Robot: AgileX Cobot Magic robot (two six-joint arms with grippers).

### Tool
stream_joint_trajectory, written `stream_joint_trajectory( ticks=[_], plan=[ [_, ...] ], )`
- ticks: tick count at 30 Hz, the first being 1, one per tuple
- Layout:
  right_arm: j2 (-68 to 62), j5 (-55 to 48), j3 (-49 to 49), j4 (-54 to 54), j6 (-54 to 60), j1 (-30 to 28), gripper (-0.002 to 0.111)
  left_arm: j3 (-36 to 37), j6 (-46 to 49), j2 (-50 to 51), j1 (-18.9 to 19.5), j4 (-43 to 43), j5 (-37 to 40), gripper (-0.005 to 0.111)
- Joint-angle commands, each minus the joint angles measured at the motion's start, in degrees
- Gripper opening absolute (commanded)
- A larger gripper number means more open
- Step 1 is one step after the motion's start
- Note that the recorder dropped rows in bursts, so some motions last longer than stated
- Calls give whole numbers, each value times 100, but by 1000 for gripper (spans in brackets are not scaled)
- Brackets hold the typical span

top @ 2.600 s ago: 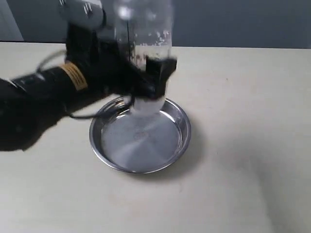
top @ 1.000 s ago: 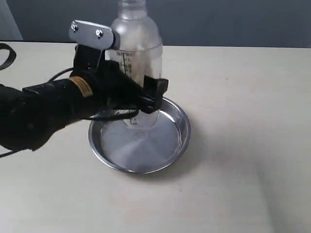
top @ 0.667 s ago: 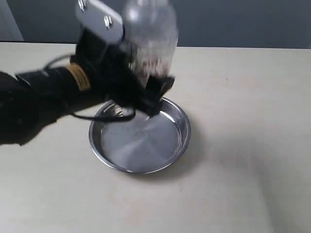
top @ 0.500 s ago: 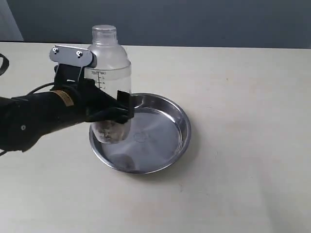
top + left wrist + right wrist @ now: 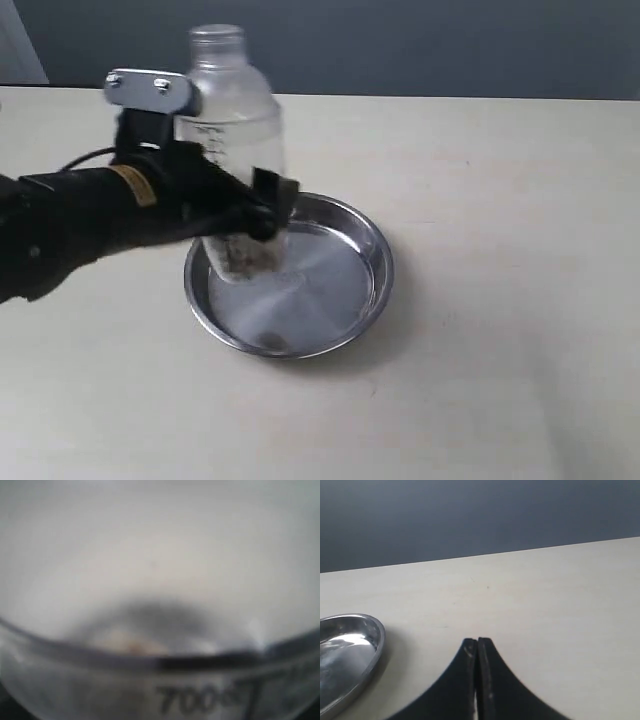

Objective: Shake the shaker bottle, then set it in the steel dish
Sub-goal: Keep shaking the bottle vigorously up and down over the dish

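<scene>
The clear shaker bottle (image 5: 235, 120) is held upright and a little blurred above the left part of the steel dish (image 5: 355, 300), brown beads showing near its base. My left gripper (image 5: 255, 212) is shut on the bottle's lower body, coming in from the left. In the left wrist view the bottle (image 5: 160, 580) fills the picture, its printed scale close to the lens, and the fingers are hidden. My right gripper (image 5: 477, 642) is shut with nothing in it, above bare table; the dish's rim (image 5: 375, 630) lies off to one side. The right arm is out of the exterior view.
A pale table (image 5: 500, 250) stretches right of the dish and in front of it. A dark wall (image 5: 450, 40) runs behind the table's far edge. A black cable (image 5: 85, 157) loops off the left arm.
The bottle has been swinging up and down over the dish. Since half a second ago it has risen and shifted slightly right, the left gripper still holding it.
</scene>
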State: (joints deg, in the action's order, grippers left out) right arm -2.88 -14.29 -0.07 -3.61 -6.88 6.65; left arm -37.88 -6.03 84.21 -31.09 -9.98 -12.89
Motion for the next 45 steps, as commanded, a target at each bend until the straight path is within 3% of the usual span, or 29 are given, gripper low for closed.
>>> stream_joint_trajectory(
  ticks=[1,2,3,4,6,8,9,10,11,14,15,18,20,21,22,23,24,25,27,28,29,30,31,32,34,35,40,42,45],
  plan=[
    [-22,70,7,3,20,11,-1,-232,-306,-214,-84,1666,97,0],
    [-22,70,7,3,20,11,-1,-232,-549,-95,285,420,-184,0],
    [-22,70,7,3,20,11,-1,-243,-1024,-64,257,-33,-32,0],
    [-22,90,7,3,20,11,-1,-302,-1026,-248,-365,2176,706,0],
    [-22,90,7,3,20,11,-1,-291,-1151,-252,-376,3282,927,0],
    [-22,90,7,15,20,11,-1,-291,-2193,-77,372,1690,383,0],
    [-22,90,7,15,20,11,-1,-291,-2238,-155,105,2184,383,0],
    [-22,90,7,15,20,11,-1,-291,-2162,-317,-325,3620,453,0],
    [-22,90,7,15,20,11,-1,-291,-2149,-346,-372,4152,516,0],
    [-22,90,7,15,20,11,-1,-281,-2203,-71,453,2260,242,0],
    [-22,90,7,15,20,11,-1,-283,-2224,-60,328,2299,234,0],
    [-22,79,7,15,20,11,-1,-283,-2184,-244,-454,4456,417,0],
    [-22,79,7,5,20,11,-1,-283,-2184,-25,208,3268,301,0],
    [-22,79,7,5,20,11,-1,-243,-2373,168,635,1494,54,0],
    [-22,79,7,5,20,11,-1,-224,-2389,169,503,1502,5,0],
    [-22,79,7,5,20,11,-1,-224,-2363,-33,-153,3399,178,0],
    [-22,79,7,5,20,11,-1,-224,-2384,-135,-451,4368,403,0],
    [-22,79,7,5,20,11,-1,-250,-2389,-186,-428,4303,792,0],
    [-22,79,7,5,20,11,-1,-246,-2586,-92,571,2182,370,0],
    [-22,79,7,5,20,11,-1,-215,-2900,-141,333,2154,-132,0],
    [-22,79,7,5,20,11,-1,-230,-2887,-246,-73,3364,-180,0],
    [-22,100,7,5,20,11,-1,-285,-2941,-404,-765,5567,349,0],
    [-22,106,7,5,20,11,-1,-338,-2941,-421,-903,5636,922,0],
    [-22,106,7,5,20,11,-1,-422,-3093,-293,-459,5186,1583,0],
    [-22,106,7,5,20,11,-1,-401,-3978,-201,152,4138,1130,0],
    [-22,106,7,5,20,11,-1,-315,-4149,-238,117,3884,765,0],
    [-22,106,7,5,20,11,-1,-627,-4134,-661,-315,5246,-561,0],
    [-22,106,7,5,20,11,-1,-1366,-3986,-918,-315,5195,-188,0],
    [-22,106,7,5,20,11,-1,-1159,-3986,-597,-327,5185,665,0]
  ],
)
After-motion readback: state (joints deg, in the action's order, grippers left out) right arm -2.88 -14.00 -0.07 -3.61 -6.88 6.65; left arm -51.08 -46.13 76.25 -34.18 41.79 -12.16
